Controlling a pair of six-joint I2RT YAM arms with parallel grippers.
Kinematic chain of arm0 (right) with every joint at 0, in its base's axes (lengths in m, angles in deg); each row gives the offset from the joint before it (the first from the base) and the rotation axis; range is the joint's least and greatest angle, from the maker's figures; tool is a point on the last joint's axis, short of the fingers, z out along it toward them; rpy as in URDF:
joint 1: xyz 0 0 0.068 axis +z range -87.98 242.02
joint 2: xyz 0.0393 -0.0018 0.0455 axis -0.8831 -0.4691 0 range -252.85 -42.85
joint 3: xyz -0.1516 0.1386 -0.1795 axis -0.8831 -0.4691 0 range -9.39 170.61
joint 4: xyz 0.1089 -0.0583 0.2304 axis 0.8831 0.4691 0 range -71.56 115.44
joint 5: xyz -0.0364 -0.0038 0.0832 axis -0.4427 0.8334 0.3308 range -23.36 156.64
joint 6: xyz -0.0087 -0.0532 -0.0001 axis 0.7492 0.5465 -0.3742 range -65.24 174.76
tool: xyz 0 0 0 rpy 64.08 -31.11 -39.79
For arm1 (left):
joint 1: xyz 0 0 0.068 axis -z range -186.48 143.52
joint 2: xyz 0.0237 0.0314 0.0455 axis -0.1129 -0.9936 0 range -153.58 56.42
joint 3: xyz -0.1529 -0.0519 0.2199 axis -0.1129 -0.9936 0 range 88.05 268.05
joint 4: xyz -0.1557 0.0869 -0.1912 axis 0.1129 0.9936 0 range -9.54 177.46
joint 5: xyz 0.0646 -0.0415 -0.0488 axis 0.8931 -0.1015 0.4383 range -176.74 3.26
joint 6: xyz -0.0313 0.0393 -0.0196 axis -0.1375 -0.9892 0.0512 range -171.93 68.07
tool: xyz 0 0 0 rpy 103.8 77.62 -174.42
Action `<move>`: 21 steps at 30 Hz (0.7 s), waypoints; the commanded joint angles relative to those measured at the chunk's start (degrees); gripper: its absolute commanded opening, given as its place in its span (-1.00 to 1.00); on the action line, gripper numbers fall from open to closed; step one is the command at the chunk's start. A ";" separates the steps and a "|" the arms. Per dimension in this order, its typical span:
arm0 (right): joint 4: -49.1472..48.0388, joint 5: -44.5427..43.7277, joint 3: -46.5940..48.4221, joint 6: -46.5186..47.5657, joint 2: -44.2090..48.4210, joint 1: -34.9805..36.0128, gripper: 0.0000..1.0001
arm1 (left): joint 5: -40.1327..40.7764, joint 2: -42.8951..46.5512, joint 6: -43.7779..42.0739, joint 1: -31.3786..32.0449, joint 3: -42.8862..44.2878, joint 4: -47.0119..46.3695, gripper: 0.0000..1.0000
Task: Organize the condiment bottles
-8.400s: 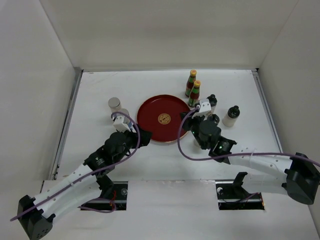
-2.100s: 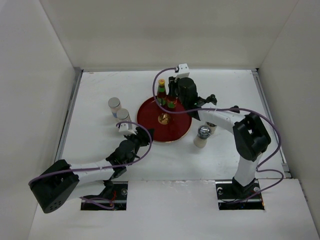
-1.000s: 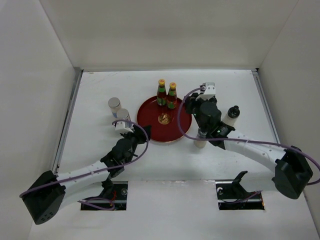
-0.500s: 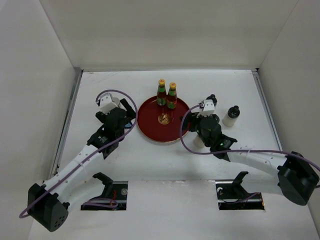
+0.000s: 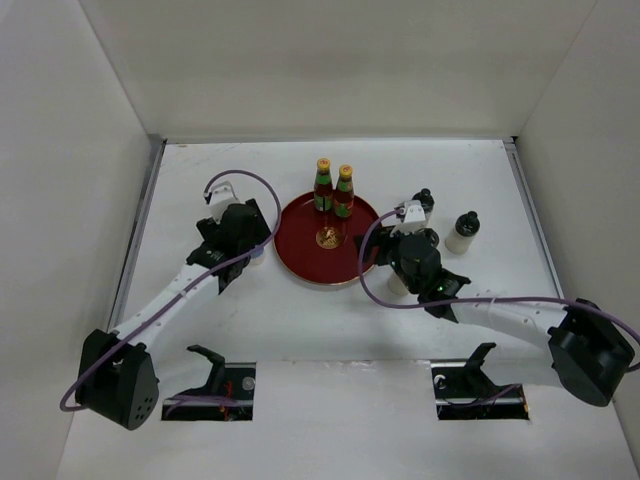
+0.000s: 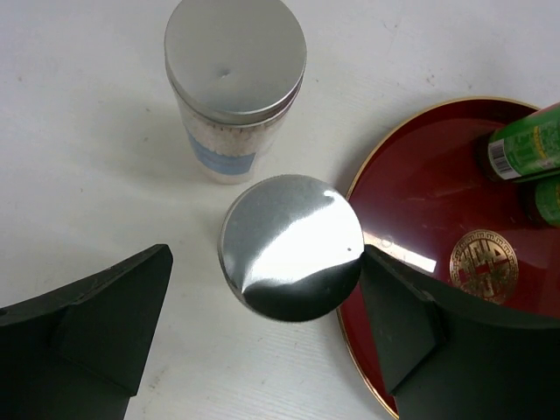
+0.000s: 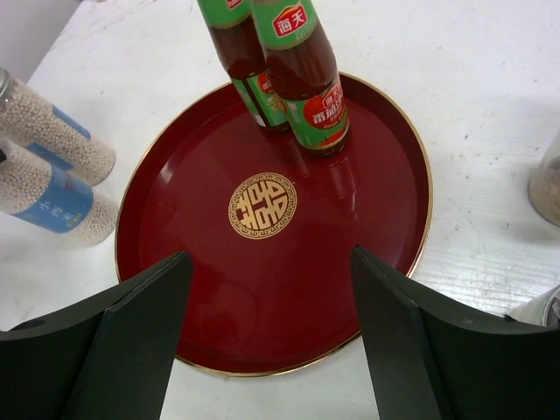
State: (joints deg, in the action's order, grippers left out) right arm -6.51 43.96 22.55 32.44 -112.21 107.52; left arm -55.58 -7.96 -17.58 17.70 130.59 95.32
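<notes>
Between the widely spread jaws of the left gripper (image 6: 265,254), the nearer grey-topped shaker (image 6: 290,248) was centred, its long axis vertical, beside the red tray (image 6: 411,219).

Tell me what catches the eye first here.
The round red tray sits mid-table with two red sauce bottles upright at its far edge. Just left of it, the left gripper hangs open, fingers either side of a silver-topped shaker, with a second shaker standing beside it.
</notes>
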 commanded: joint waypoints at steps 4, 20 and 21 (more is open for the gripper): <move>-3.61 1.41 0.49 -0.79 -0.42 -0.37 0.59 | -0.31 -2.86 -2.35 -0.33 3.25 -4.57 0.45; -4.14 1.85 0.22 -1.23 -0.95 -0.80 0.59 | 0.31 1.99 -5.34 6.26 15.02 -5.08 -0.21; -4.14 1.85 0.22 -1.23 -0.86 -0.80 0.59 | 0.31 0.85 -5.52 6.70 15.28 -7.10 -0.21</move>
State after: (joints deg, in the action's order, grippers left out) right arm -6.55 44.88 22.55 32.06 -112.78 107.06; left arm -56.28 -6.76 -21.78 23.19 141.63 96.41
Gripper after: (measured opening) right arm 0.795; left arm 0.585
